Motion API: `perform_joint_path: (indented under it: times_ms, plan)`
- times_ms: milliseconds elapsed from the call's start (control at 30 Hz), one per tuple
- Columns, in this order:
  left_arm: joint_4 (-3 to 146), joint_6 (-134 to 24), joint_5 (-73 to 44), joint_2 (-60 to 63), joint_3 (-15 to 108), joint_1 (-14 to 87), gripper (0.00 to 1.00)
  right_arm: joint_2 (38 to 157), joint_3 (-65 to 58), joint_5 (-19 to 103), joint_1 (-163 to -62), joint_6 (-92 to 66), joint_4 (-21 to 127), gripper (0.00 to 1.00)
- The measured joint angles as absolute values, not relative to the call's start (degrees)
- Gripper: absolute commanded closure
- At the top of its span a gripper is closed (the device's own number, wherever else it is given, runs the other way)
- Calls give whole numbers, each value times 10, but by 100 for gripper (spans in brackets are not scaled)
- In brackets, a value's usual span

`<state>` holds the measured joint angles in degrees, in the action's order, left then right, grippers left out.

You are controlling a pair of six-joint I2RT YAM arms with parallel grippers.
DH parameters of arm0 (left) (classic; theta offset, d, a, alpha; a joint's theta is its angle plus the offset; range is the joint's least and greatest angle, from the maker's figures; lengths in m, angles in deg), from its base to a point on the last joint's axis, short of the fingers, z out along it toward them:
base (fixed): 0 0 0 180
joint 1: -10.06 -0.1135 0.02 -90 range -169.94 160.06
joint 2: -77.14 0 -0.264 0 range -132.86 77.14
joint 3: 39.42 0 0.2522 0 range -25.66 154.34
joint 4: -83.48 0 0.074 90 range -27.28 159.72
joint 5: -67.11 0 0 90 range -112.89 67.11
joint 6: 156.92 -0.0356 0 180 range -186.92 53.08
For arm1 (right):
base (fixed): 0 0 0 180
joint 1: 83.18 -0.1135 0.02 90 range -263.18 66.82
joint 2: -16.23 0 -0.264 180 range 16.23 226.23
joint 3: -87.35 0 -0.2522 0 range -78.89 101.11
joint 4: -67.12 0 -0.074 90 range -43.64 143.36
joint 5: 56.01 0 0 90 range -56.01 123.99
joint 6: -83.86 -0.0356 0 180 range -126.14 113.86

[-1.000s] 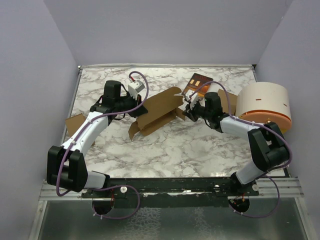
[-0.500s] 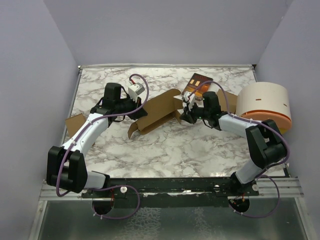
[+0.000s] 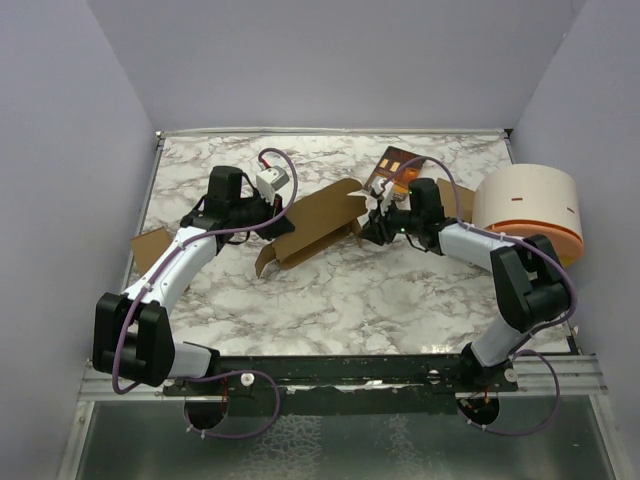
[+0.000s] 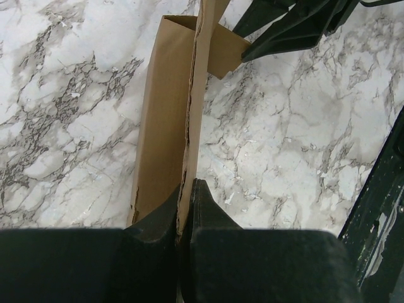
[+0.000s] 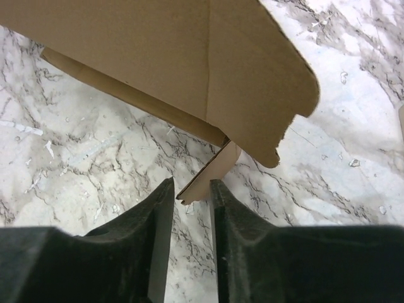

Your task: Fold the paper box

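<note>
The tan paper box lies partly folded in the middle of the marble table, running from lower left to upper right. My left gripper is shut on the thin edge of one upright wall of the box; in the left wrist view, its fingertips pinch the wall. My right gripper is at the box's right end. In the right wrist view it is open, with a small tab of the box poking between the fingers, unclamped.
A dark printed booklet lies behind the right gripper. A round white drum with an orange band stands at the right edge. A loose cardboard piece lies at the left edge under my left arm. Purple walls surround the table.
My right gripper has begun to open at the box's right end. The box looks much the same. The left gripper has kept its hold.
</note>
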<state>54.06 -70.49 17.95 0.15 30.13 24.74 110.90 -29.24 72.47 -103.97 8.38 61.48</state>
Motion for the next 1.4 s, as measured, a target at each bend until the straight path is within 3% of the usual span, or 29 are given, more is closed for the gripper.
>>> perform_joint_path:
  times_ms: [300, 467, 700, 867, 967, 1400]
  plan:
    - [541, -705, 180, 1, 301, 247, 100, 1126, -276, 785, -1010, 72, 601, 46]
    - [541, -705, 180, 1, 301, 246, 100, 1126, -265, 834, -991, 88, 585, 44]
    - [541, -705, 180, 1, 301, 245, 100, 1111, -252, 891, -956, 122, 545, 46]
    - [541, -704, 182, 1, 301, 243, 100, 1102, -245, 899, -935, 119, 545, 70]
    - [541, -703, 186, 1, 301, 242, 100, 1105, -240, 873, -931, 96, 547, 75]
    - [543, -700, 200, 1, 301, 235, 100, 1262, -85, 826, -932, 33, 554, 73]
